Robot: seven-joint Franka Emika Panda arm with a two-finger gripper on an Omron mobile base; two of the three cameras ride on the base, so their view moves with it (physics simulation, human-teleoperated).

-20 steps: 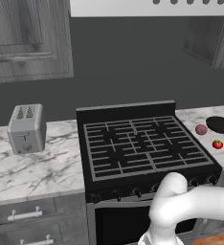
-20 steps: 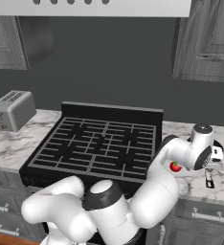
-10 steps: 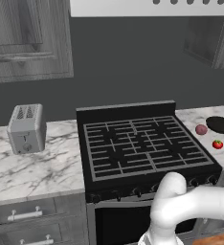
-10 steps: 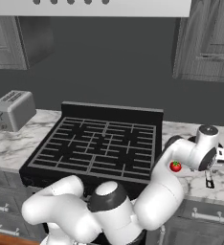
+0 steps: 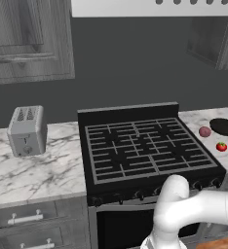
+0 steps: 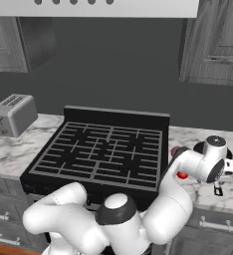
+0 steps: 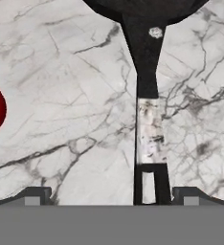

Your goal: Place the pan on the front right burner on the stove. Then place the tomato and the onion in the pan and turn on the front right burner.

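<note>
- A simulated kitchen is shown: dark grey wall, grey wood-grain upper cabinets (image 5: 28,44) at 10 and 2 o'clock, a pale range hood (image 6: 93,7) at 12 o'clock above the stove (image 5: 145,151).
- The stove is black, with grid grates, a raised back panel and a front row of small knobs; nothing is seen resting on the grates.
- The front right burner (image 5: 191,158) is bare.
- White marble counter (image 5: 33,170) with grey veining is laid on both sides of the stove; grey drawers with bar handles are set beneath.
- A grey toaster (image 5: 26,130) is stood on the left counter, at 9 o'clock from the stove, well apart from it.
- On the right counter, at 3 o'clock from the stove, the pan (image 5: 224,127) is seen lying near the frame edge.
- The onion (image 5: 204,131) is placed between pan and stove; the tomato (image 5: 221,146) lies at 5 o'clock from the onion, apart from it.
- In the right base view the arm is reached over the right counter, with the jaws (image 6: 218,189) pointed down beyond the tomato.
- In the hand view the pan's long handle is run from 12 o'clock down to 6 o'clock, ending between the two finger tips (image 7: 36,195).
- The jaws are spread fully wide; nothing is gripped, and contact with the handle cannot be told.
- A red round edge is cut by the hand view's frame at 9 o'clock, on bare marble.
</note>
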